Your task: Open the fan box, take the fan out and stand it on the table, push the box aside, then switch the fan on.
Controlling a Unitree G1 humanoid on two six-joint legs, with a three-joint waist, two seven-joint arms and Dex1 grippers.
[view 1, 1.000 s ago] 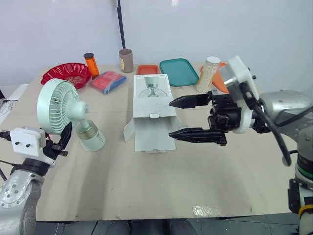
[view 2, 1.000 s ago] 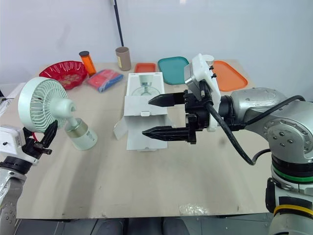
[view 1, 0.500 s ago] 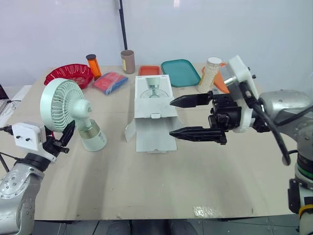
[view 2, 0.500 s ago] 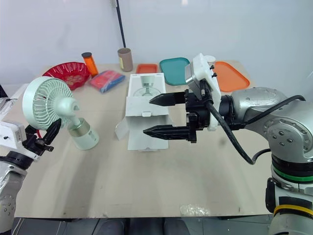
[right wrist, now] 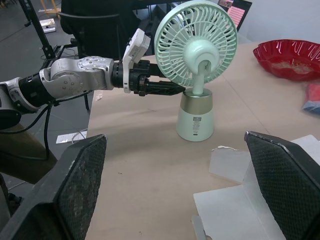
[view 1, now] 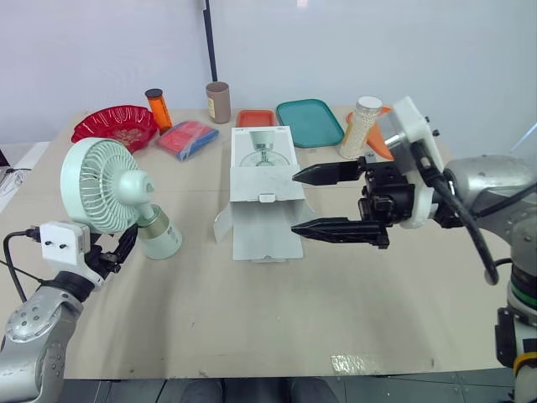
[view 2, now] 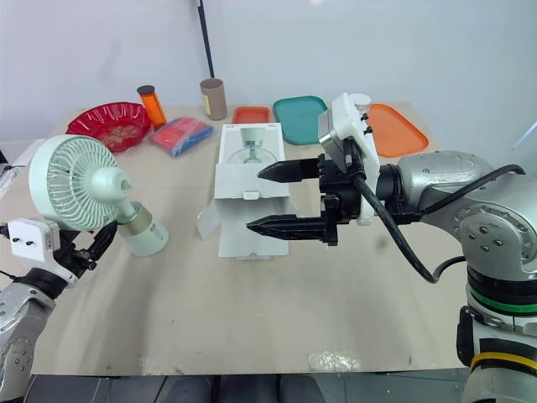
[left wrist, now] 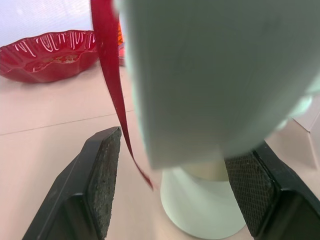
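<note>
Over the last second the left claw [view 1: 124, 245] has let go of the fan [view 1: 101, 185] and sunk back from it. Its fingers [left wrist: 102, 175] now stand partly open, with the fan's base just ahead of them and, as far as we can tell, untouched. The fan stands on its own foot on the surface [view 1: 252, 327] and looks upright in the right wrist view. We therefore judge the take-out-and-stand step done, with pushing the box aside and switching on still to do. The right claw [view 1: 294, 203] has not moved: it hangs spread wide, both tips over the nearest edge of the box [view 1: 264, 210], which lies opened flat beneath and ahead of it. Straight on past those tips, beyond the box, is the fan, and a loose flap [view 1: 222, 225] points toward it. A shove along the fingers would, we think, drive the box into the fan. On the far side of the right claw lie a small orange tray [view 1: 254, 118], a teal tray [view 1: 309, 122], a jar of pale grains [view 1: 358, 126] and a larger orange tray [view 2: 394, 130], so that way is crowded too. Well beyond the left claw sit a red bowl [view 1: 113, 126], a red and blue packet [view 1: 186, 139], an orange bottle [view 1: 156, 109] and a brown cup [view 1: 217, 102]. We cannot make out the fan's switch.
</note>
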